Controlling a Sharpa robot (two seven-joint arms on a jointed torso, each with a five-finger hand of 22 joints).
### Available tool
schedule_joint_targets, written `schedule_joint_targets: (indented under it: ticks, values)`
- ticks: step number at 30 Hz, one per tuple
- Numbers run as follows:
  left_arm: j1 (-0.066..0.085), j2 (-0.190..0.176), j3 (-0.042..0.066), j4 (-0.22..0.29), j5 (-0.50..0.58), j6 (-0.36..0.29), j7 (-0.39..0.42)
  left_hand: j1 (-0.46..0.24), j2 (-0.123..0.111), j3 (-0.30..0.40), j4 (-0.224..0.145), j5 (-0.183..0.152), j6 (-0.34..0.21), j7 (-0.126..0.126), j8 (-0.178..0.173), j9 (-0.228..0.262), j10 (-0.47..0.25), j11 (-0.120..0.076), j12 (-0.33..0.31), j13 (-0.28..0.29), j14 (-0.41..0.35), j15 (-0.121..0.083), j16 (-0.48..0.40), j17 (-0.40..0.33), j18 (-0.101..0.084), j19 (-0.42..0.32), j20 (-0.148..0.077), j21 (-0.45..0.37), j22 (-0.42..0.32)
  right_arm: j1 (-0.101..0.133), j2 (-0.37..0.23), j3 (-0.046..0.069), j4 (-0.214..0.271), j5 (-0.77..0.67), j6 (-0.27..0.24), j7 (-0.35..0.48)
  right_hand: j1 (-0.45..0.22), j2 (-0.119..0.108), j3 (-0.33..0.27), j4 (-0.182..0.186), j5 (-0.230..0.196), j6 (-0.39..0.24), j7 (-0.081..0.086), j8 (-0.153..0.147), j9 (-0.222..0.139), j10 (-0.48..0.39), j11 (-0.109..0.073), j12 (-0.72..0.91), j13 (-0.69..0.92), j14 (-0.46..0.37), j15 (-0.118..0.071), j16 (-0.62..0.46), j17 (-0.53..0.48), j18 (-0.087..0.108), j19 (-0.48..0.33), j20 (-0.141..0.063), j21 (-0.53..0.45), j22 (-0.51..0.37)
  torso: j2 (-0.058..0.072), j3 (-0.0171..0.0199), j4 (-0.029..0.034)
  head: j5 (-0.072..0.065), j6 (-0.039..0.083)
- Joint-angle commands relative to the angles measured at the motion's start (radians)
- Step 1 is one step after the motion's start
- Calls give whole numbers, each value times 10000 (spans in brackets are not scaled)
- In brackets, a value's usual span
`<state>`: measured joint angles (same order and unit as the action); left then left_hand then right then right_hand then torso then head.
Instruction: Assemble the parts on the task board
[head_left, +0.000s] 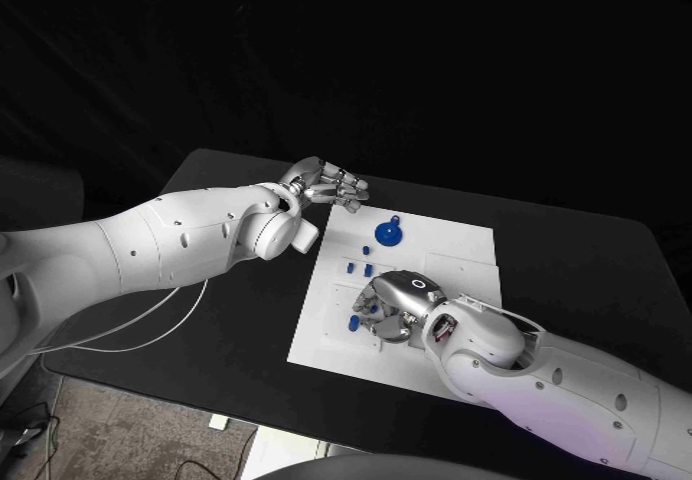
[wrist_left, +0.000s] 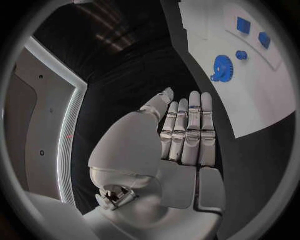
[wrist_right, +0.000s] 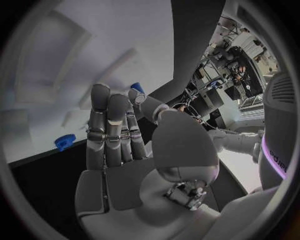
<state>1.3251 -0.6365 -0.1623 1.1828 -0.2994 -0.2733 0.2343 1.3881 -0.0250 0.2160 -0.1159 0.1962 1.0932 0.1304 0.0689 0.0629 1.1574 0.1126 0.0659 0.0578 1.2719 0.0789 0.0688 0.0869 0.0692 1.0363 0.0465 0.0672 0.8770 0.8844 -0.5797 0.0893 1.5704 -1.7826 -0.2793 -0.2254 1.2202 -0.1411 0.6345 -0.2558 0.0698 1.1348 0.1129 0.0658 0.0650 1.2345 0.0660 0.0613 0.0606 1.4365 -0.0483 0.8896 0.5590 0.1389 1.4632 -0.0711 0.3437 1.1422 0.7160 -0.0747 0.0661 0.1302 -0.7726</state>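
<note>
**Right hand low over the board, left hand idle at the far corner**

Hidden under the right hand (head_left: 392, 300): part of the task board (head_left: 454, 250). Hard to tell in the head view whether anything is grasped; in the wrist view, fingers (wrist_right: 109, 125) bent toward the thumb, a small blue part (wrist_right: 137, 89) at a fingertip, pinch uncertain. Left hand (head_left: 326, 183) at the board's far left corner, extended, holding nothing. Blue gear (head_left: 388, 233) on open white surface between the hands. Bare black table (head_left: 577, 260) around.

The task board (head_left: 447, 255) looked like smooth matt white plastic, the gear (head_left: 388, 233) like blue plastic; the worktop (head_left: 577, 250) was matt black, and each hand's fingers (wrist_left: 190, 130) shone metallic.
</note>
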Motion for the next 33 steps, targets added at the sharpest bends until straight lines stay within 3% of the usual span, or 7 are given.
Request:
schedule_joint_targets:
  ticks: [1,8,17,24,27,29,33]
  values:
    - [13,4,7,5,-5,156,26,116,-13,-25,54,-60,-33,19,-34,14,-61,9,-53,4,-88,-12,-42,-14,148,3,88,19,-16,-8,-121,1,162,277,-816,135,-7,-130,210,29,73,-54,5,-32,-9,-62,-16,-20,-8,-16,59,59,-21,100,384,69,76,56,-1,0,-6,-26,17]
    - [13,-15,7,-43,-12,165,23,116,-13,-25,54,-60,-33,19,-34,14,-61,9,-53,4,-88,-12,-42,-14,148,3,88,19,-16,-6,-492,142,568,1237,-1312,529,-109,-145,-189,313,493,-78,-14,-31,-9,0,-45,-17,-6,5,52,142,-33,106,416,69,179,83,-3,8,-6,-129,65]
    - [13,-62,4,-103,-24,219,5,129,-18,-29,38,-53,-25,18,-33,14,-116,29,-57,3,-143,9,-48,-26,163,-10,104,15,-4,-2,-1241,801,1076,3062,-1417,776,-264,79,-843,501,910,182,-119,-15,17,294,-160,-13,1,-5,3,288,-53,19,427,40,517,103,-12,7,-22,-459,107]
    - [11,-106,-7,-102,-158,-14,9,103,-23,-48,49,-48,-39,18,-32,14,-89,20,-50,4,-118,2,-36,-19,173,-2,114,21,12,14,-2457,1455,1380,4899,-666,583,-475,260,-2102,824,597,655,-441,-2,114,2289,-816,457,755,7,-389,181,-84,-246,418,-306,373,-28,-56,11,-93,-796,160]
    - [9,-136,-27,-104,-197,-100,36,84,-32,-47,57,-45,-127,39,-47,7,-35,4,-48,4,-90,-9,-33,-12,173,15,109,21,11,33,-3007,1554,1461,5499,-191,340,-374,475,-3188,1049,726,805,-598,4,150,2508,-1072,2227,2651,81,-565,226,1,-532,460,-520,750,71,-84,17,-131,-980,162]
    - [8,-159,-47,-101,-206,-122,47,72,-33,-45,66,-54,-143,42,-41,9,-14,-2,-52,4,-83,-10,-34,-9,171,24,107,20,7,40,-3270,1585,1491,5728,153,94,-377,762,-3854,1443,645,759,-578,52,264,1154,-1198,4649,5703,76,-620,590,398,-700,480,-581,1333,322,-96,30,-150,-1060,172]
    - [4,-201,-116,-90,-204,-135,63,34,-35,-39,93,-61,-153,34,-36,11,71,-28,-54,3,-54,-22,-33,1,166,51,100,16,-12,46,-3644,1617,1527,5968,998,-613,-685,643,-4049,2150,293,659,-647,-11,436,846,-1130,6198,7557,-89,-585,1003,989,-682,478,-590,1920,619,-123,80,-193,-1178,145]
